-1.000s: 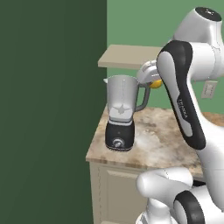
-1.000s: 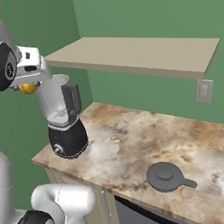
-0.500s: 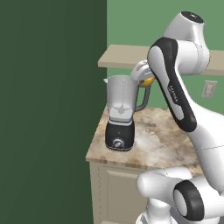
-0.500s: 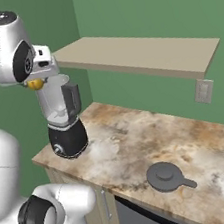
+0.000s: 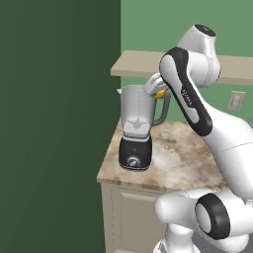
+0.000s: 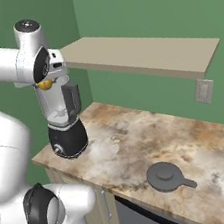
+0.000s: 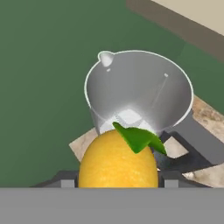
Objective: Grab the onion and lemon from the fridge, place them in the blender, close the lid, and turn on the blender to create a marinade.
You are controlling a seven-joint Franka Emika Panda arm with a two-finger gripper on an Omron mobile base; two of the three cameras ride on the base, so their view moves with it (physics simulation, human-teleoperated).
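The bright yellow lemon (image 7: 118, 159), with a green leaf seen from the hand camera, is clamped between the two-finger gripper (image 7: 117, 180) just above the clear greyish blender jug's (image 7: 138, 94) open mouth. A flat round dark grey lid (image 6: 166, 175) is seen on the marbled counter (image 6: 134, 146) well off to the gripper's right. No writing can be read.

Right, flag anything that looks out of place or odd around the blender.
Nothing is spilled, tipped or damaged. The blender stands upright near the counter's corner, jug open. Its lid lies flat on the counter, well apart from it. The end effector holds the lemon just above the jug's mouth. No onion is visible inside the jug.
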